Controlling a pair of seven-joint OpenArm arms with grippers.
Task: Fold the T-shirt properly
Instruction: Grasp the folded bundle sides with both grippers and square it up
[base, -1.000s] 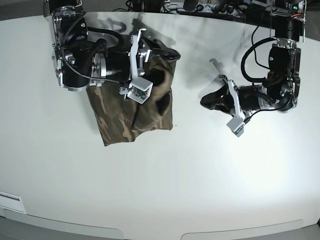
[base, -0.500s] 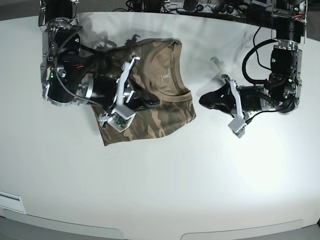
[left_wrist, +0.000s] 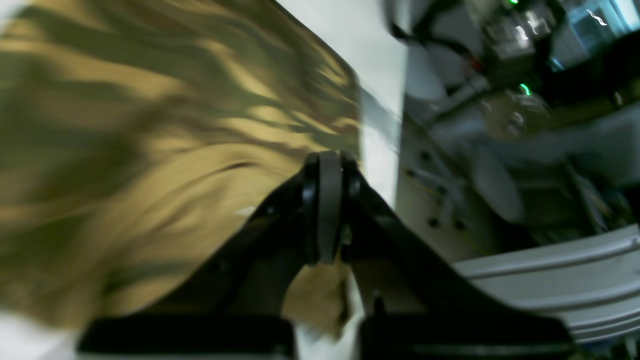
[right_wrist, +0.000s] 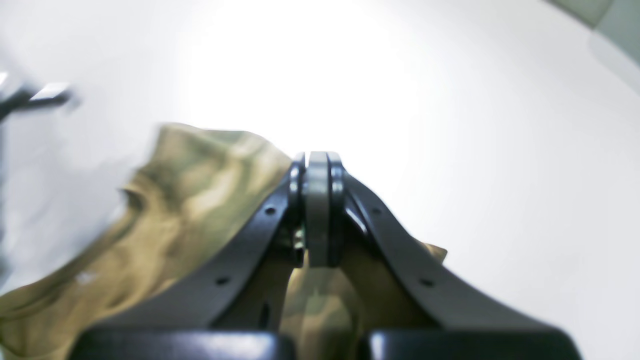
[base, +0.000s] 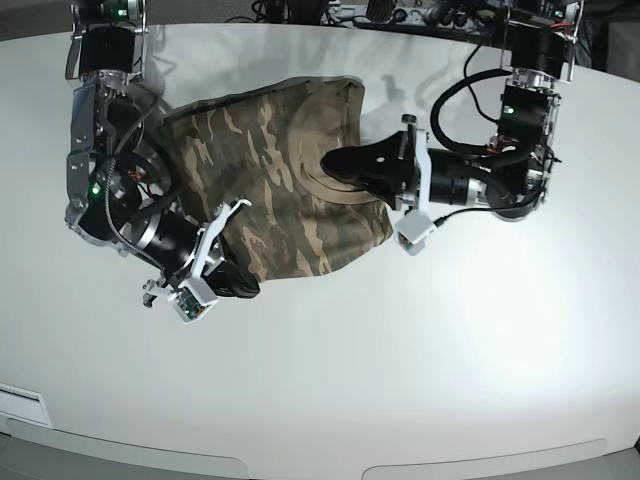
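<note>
The T-shirt (base: 285, 190) lies partly folded on the white table (base: 420, 360), toward the far left of the base view, camouflage side up with its tan collar curving near the right edge. The left gripper (base: 335, 162) reaches over that collar area, jaws pressed fully together; the blurred left wrist view shows cloth under and around the tips, though nothing seems to be pinched between them. The right gripper (base: 250, 290) sits at the shirt's near-left corner, jaws likewise closed tight, with fabric bunched beneath it and apparently not gripped.
</note>
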